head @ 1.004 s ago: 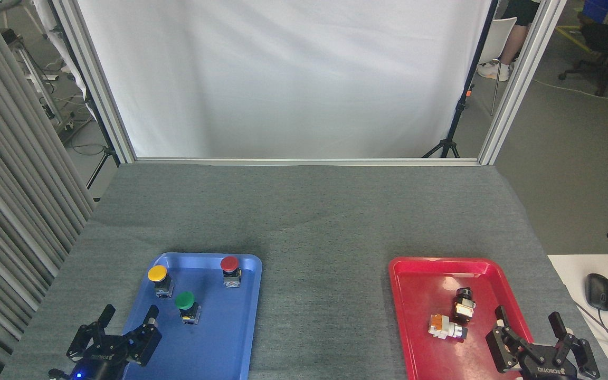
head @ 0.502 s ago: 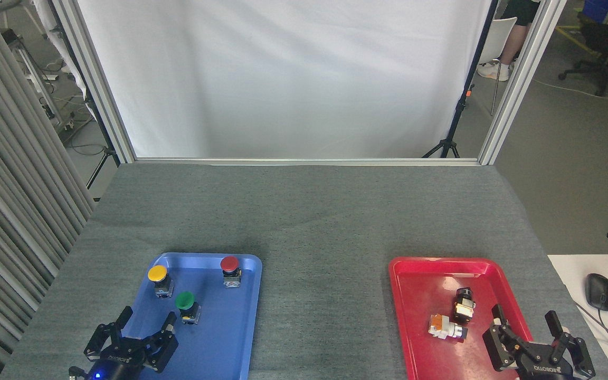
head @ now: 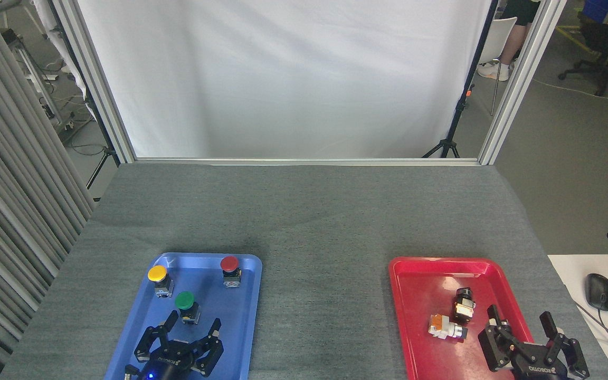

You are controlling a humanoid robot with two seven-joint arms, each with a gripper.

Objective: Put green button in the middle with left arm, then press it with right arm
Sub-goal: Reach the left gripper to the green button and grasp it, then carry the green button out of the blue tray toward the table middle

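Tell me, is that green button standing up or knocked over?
Upright. The green button stands in the blue tray with its round cap on top and its body beneath; the left gripper is open just before it.

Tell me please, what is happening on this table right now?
A two-armed robot is starting a button task. Its left gripper is open over the blue tray, just in front of the green button, which stands there untouched beside a yellow button and a red button. The right gripper waits open at the red tray. The middle of the table is bare.
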